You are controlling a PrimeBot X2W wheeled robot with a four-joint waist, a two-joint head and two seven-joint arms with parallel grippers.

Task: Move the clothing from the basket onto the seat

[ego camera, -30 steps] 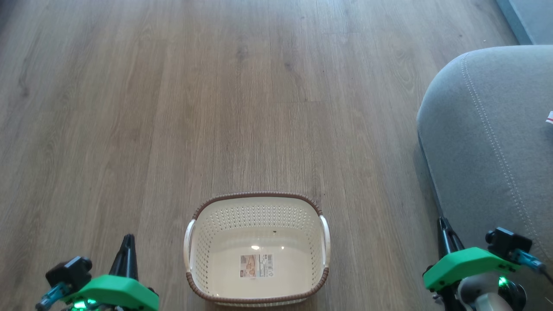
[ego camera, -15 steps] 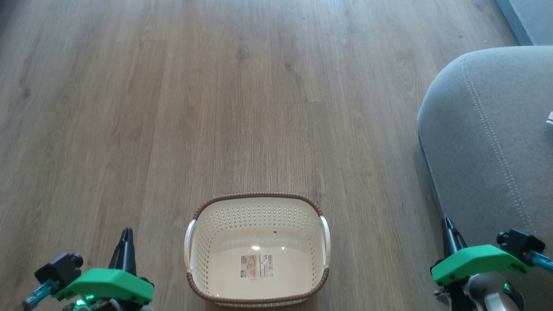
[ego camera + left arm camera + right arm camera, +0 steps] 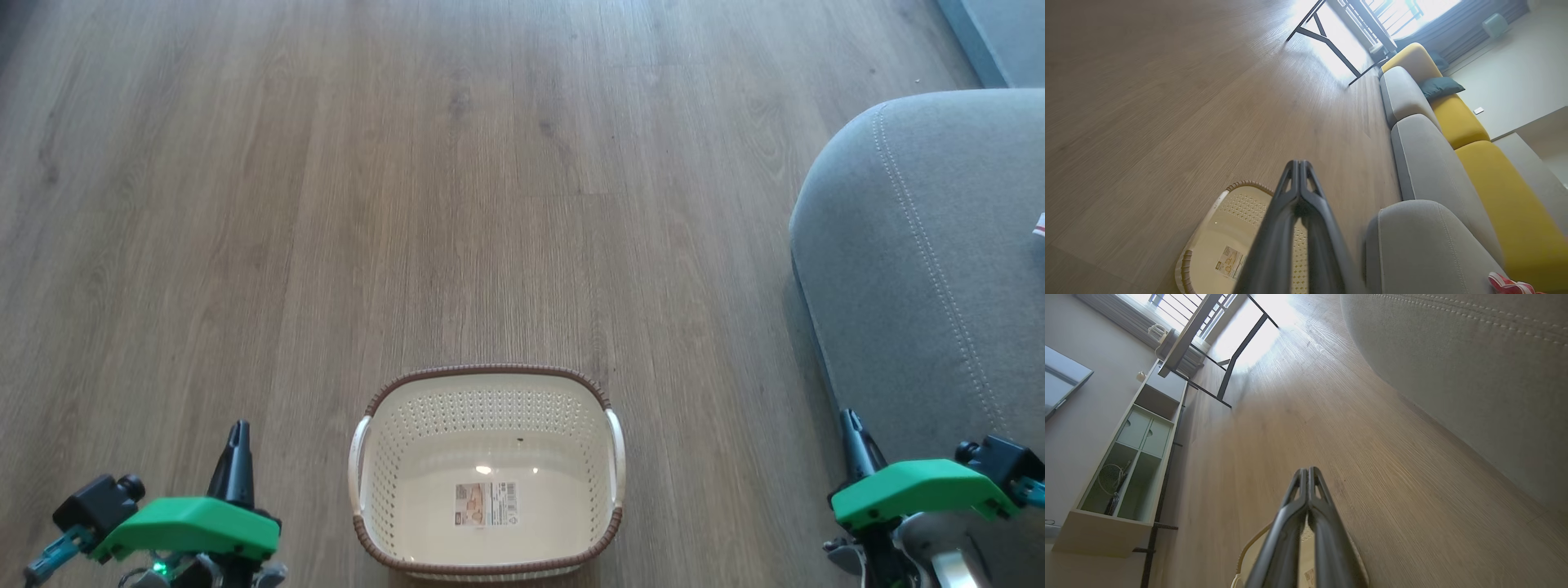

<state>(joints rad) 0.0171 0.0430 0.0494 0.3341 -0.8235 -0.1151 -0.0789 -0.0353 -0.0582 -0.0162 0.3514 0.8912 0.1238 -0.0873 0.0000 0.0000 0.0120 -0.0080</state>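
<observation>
Basket (image 3: 490,370) between left claw (image 3: 239,430) and right claw (image 3: 849,418): cream-white, hole-dotted walls, brown woven rim. Seat (image 3: 922,269) beside right claw: grey, pale stitch line. Floor (image 3: 326,204): grey-brown wood grain. Both claws: dark fingers (image 3: 236,478), green housings (image 3: 192,527). Clothing (image 3: 1504,281): red, white.

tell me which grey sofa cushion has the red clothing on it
The grey seat nearest the basket: red clothing lies on it. The middle cushion and far cushion show none.
</observation>
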